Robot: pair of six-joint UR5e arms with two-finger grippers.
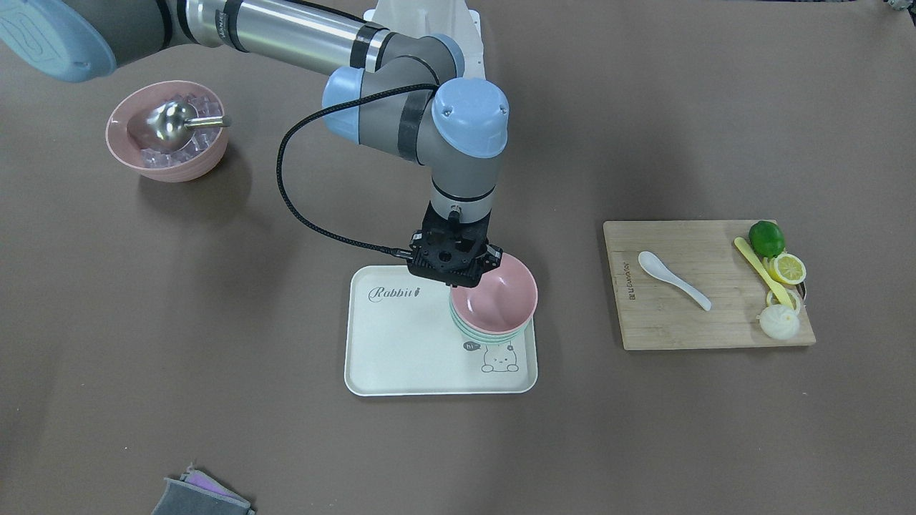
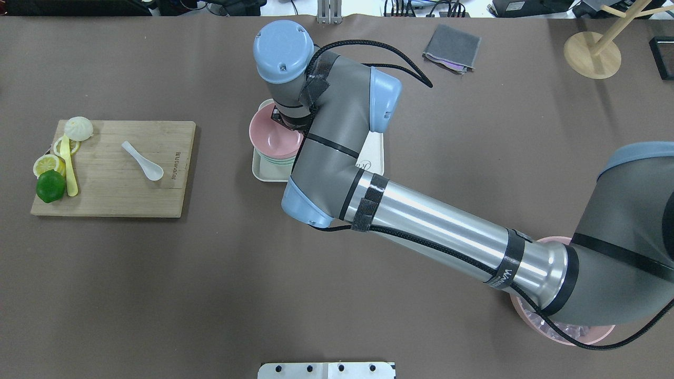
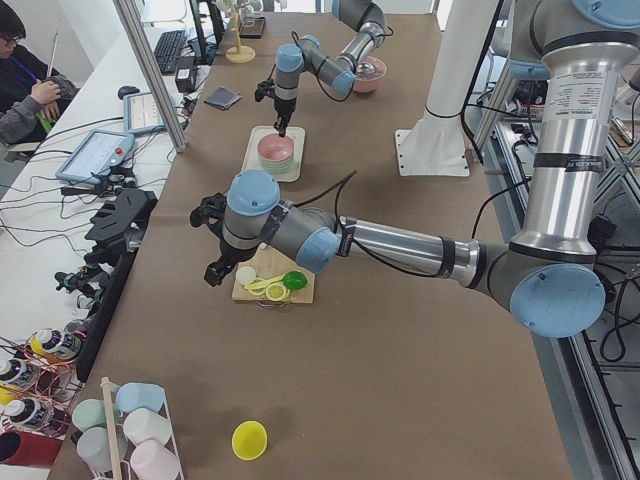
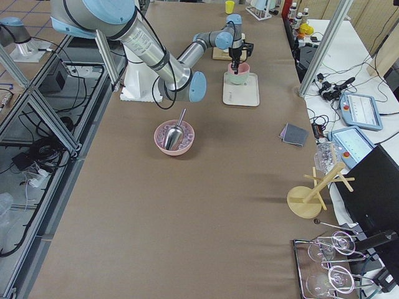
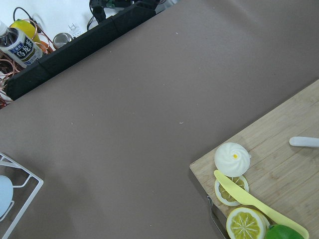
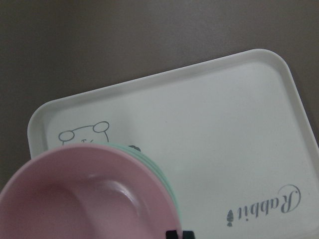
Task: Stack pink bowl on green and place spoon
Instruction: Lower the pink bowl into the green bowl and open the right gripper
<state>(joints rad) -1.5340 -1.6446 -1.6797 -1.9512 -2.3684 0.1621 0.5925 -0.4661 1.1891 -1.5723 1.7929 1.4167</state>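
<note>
The pink bowl (image 1: 497, 297) sits nested on top of the green bowls (image 1: 490, 335), at the corner of a white tray (image 1: 401, 343). My right gripper (image 1: 461, 282) stands straight down over the bowl's rim and looks shut on it. In the right wrist view its black tips (image 6: 175, 234) are at the rim of the pink bowl (image 6: 84, 199). The white spoon (image 1: 673, 279) lies on a wooden cutting board (image 1: 680, 325), apart from both grippers. My left gripper (image 3: 205, 245) shows only in the exterior left view, raised near the board. I cannot tell whether it is open.
On the board's end lie a lime (image 1: 766, 237), lemon slices (image 1: 787, 269), a yellow utensil (image 1: 762, 270) and a white bun (image 1: 778, 323). A pink bowl of ice with a steel scoop (image 1: 122, 146) stands far off. A grey cloth (image 1: 200, 497) lies at the table's edge.
</note>
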